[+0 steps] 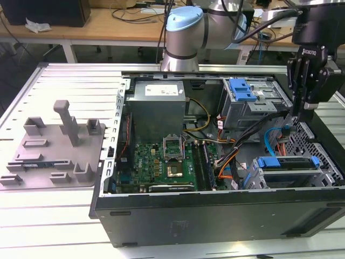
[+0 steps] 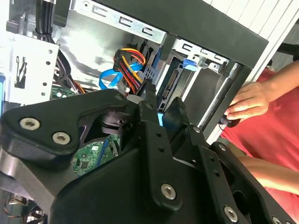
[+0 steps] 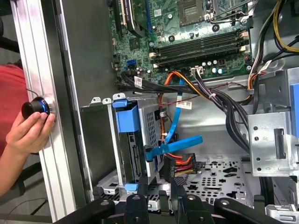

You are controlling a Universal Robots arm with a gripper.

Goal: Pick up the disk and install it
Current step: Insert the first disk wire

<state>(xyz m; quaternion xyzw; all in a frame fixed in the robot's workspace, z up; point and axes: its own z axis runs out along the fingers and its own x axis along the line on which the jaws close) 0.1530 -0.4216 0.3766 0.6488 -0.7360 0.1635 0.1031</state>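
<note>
At 4 o'clock in the exterior view you get just the top edge of the disk (image 1: 285, 162); its cage (image 1: 323, 178) hides the rest. In the first wrist view a hand (image 3: 28, 133) covers part of a knob (image 3: 35, 106).

The arm (image 1: 180, 54) is made of silver-grey cylindrical joints. One joint is closed by a rounded pale-blue cap (image 1: 185, 20), and black cables (image 1: 264, 24) loop beside it. The claw (image 2: 164, 97) is mostly matte black, with a small white marking (image 1: 310, 52) near its top. It is built from broad, round-ended link plates (image 2: 70, 119) that taper into narrow fingers (image 2: 148, 105), with bright silver screws (image 2: 168, 190) at the pivots.
</note>
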